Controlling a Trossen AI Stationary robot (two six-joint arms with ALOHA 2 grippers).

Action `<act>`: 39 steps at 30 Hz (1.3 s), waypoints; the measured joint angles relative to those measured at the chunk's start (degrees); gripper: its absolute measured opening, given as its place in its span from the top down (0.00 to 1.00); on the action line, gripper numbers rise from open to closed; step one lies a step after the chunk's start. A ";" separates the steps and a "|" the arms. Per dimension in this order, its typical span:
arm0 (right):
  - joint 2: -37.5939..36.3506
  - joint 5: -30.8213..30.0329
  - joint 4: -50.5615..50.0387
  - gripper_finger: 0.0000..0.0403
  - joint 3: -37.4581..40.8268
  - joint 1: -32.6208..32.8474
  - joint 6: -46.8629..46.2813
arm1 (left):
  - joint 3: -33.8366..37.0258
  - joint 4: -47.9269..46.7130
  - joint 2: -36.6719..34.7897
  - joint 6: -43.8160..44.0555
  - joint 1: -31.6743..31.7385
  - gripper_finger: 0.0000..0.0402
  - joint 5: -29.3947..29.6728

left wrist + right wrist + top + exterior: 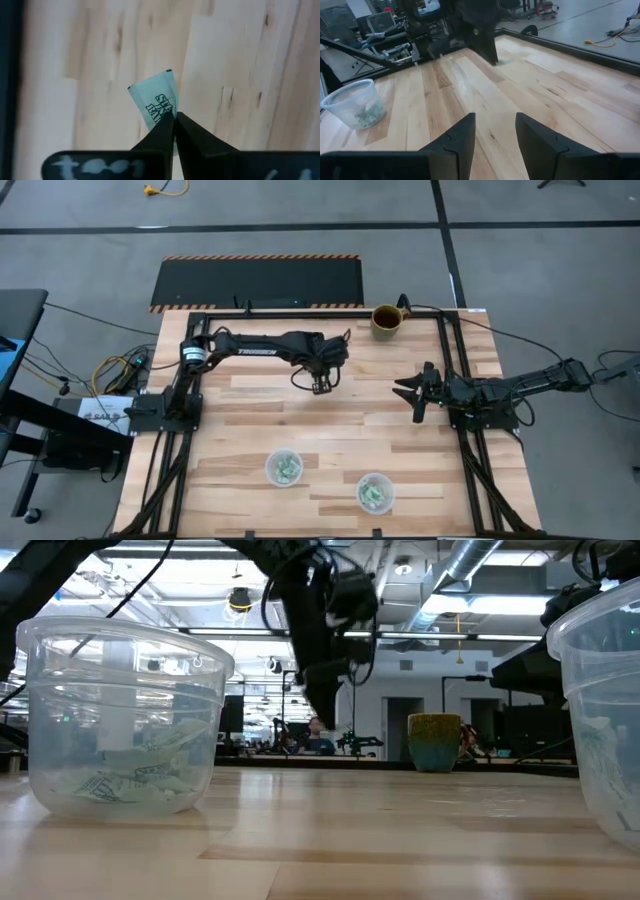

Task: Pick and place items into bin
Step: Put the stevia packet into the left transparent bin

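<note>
My left gripper (321, 387) hangs over the middle of the table and is shut on a small pale mint-green packet with black print (156, 100). In the low view the same gripper (322, 705) points down, well above the wood. Two clear round cups stand near the table's near edge, one to the left (284, 468) and one to the right (375, 493); both hold several pale pieces. My right gripper (418, 392) waits open near the table's right side, its fingers (492, 132) level above bare wood. My left gripper pinches the mint-green packet by one end (167, 114) between its two fingertips, coming from above and pointing down. The packet is lifted clear of the table, and its free end sticks out past the fingertips.
An olive and teal mug (386, 319) stands at the table's far edge, right of centre. A black panel with striped edge (258, 283) lies beyond the far edge. Bare wood lies between the two arms and the cups.
</note>
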State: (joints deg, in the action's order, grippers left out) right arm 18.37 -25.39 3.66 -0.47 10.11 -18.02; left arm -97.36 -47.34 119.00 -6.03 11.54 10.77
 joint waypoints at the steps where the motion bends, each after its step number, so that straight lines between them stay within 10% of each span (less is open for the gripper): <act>1: -0.01 0.00 0.01 0.67 0.00 0.00 0.00 | -1.33 -1.22 -0.08 0.65 -0.64 1.00 1.28; 15: 0.00 0.00 0.02 0.67 0.00 0.00 0.00 | -12.48 -5.48 -11.68 12.89 -14.49 1.00 14.20; 39: -0.02 0.00 0.02 0.67 0.00 0.00 0.00 | -5.29 -15.32 -17.29 45.76 -48.28 1.00 34.59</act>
State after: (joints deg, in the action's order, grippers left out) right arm 18.35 -25.39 3.68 -0.47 10.11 -18.02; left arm -102.65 -62.65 101.71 39.74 -36.74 45.36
